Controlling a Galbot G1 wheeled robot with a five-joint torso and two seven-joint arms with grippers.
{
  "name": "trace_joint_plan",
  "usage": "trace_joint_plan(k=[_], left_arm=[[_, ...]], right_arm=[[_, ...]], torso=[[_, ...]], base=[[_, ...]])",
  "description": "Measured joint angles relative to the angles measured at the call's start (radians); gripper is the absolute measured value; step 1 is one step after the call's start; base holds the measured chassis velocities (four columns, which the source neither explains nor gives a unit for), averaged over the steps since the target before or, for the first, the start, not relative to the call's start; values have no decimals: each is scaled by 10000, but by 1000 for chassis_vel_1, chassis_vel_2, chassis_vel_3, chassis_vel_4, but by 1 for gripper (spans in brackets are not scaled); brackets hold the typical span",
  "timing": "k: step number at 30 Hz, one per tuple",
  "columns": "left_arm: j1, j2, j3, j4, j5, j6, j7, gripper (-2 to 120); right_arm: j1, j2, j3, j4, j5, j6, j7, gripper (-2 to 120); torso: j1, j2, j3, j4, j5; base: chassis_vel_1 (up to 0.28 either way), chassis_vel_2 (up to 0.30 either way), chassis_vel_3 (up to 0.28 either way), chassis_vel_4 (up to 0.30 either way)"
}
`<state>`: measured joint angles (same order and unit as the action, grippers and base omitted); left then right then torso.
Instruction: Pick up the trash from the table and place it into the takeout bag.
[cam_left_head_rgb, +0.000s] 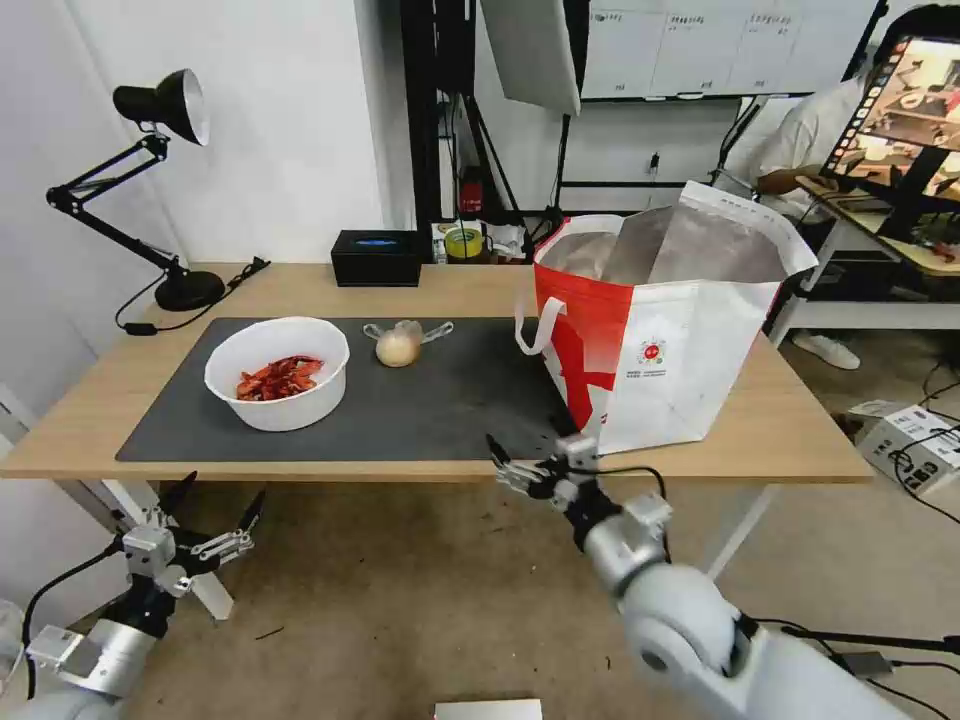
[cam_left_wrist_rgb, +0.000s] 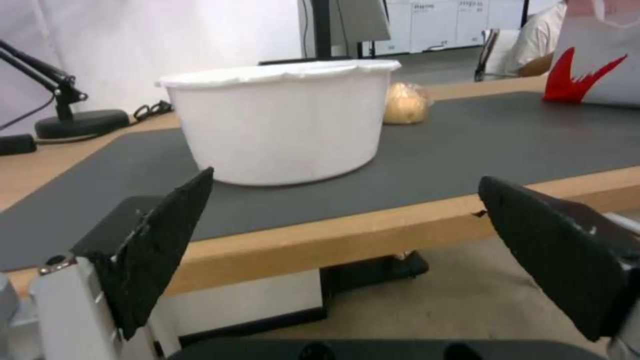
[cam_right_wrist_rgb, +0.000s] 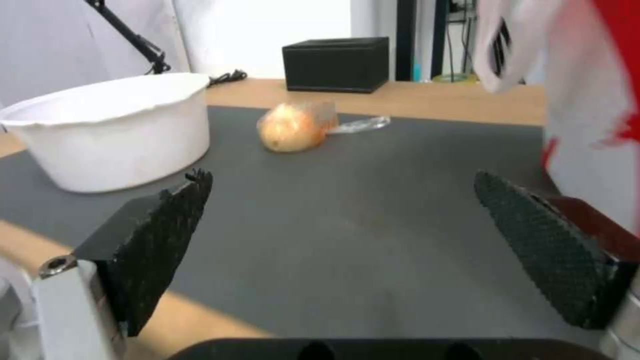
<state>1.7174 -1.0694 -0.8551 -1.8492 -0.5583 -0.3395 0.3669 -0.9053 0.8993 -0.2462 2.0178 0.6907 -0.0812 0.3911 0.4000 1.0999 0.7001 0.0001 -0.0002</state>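
Trash left on the worktop (cam_left_head_rgb: 440, 285): a white bowl (cam_left_head_rgb: 279, 372) of red crayfish shells (cam_left_head_rgb: 279, 377) and a clear bag with a yellowish lump (cam_left_head_rgb: 399, 345), both on the dark mat (cam_left_head_rgb: 440, 400).

Right claw (cam_left_head_rgb: 535, 460): spread wide, empty, at the near worktop edge just beside the takeout bag (cam_left_head_rgb: 660, 330), pointing across the mat toward the lump bag. Left claw (cam_left_head_rgb: 212, 512): spread, empty, in front of the worktop edge and about level with it, facing the bowl side-on.

Risks, as I read it:
- Right claw sits very close to the takeout bag's wall and loop handle (cam_left_head_rgb: 535, 325); a reach could snag the handle or shove the bag.
- Lump bag is soft, thin film; a pinch may catch only plastic and slip.
- Bowl is wide and open-topped; a rim grip could tilt it and spill shells.
- Left claw is roughly at worktop level; a reach that dips could hit the edge.

Containers: bowl holds a low pile of shells, well under the rim. Takeout bag stands open, foil lining visible; contents hidden from here.
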Motion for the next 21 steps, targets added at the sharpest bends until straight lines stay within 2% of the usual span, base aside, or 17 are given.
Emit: trace_joint_plan(k=[2,6,9,16,21], left_arm=[[-25,11,0,50,-3,-4,-1,100],[-42,14,0,90,-6,-6,-2,100],[-54,2,1,125,-27,-8,-6,100],[-48,2,-33,152,-63,-12,-14,100],[19,77,-169,224,-107,-42,-14,100]], right_arm=[[888,318,-539,-628,254,-1,10,100],[1719,648,-999,-1242,453,0,43,100],[2911,1249,-1639,-2200,877,-12,197,100],[3949,2213,-2161,-3486,1540,-193,502,100],[4949,3347,-2517,-5259,1688,-243,545,100]], torso=[[0,0,0,-1,2],[0,0,0,-2,-1],[1,0,0,1,-2],[1,0,0,0,-1],[0,-1,-1,0,0]], base=[[0,0,0,0],[0,0,0,0],[0,0,0,0],[0,0,0,0],[0,0,0,0]])
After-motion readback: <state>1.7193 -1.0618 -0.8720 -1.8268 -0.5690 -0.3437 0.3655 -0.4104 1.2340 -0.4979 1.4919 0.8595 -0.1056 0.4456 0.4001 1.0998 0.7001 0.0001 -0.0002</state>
